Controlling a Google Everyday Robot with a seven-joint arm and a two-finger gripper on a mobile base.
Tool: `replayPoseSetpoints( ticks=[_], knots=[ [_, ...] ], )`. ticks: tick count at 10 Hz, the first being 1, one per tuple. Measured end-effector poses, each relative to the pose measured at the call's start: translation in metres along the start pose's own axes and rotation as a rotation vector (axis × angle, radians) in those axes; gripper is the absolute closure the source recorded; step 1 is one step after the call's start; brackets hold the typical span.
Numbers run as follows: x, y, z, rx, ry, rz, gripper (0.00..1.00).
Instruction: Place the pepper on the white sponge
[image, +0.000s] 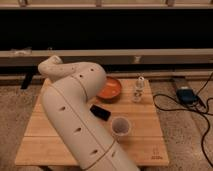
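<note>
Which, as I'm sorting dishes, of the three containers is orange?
The bowl beside the arm; the cup nearer the front is pale, the bottle clear. The hand is out of view.

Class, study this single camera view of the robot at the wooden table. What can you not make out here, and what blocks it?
- end effector: not in view; the arm bends at the table's far left, then runs right toward the orange bowl and hides its own end.
- pepper: nowhere visible; the arm covers the left half of the table.
- white sponge: unseen too, for the same reason.
- black flat object: this one is in full view, just clear of the arm.
</note>
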Motion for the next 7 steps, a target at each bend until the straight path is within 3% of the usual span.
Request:
replayPoseSetpoints(
  ticks=[5,7],
  knots=[
    [0.008,0.003,0.008,-0.024,0.017,-0.021,0.71],
    [0.014,0.004,0.001,-0.037,0.013,-0.021,0.92]
  ],
)
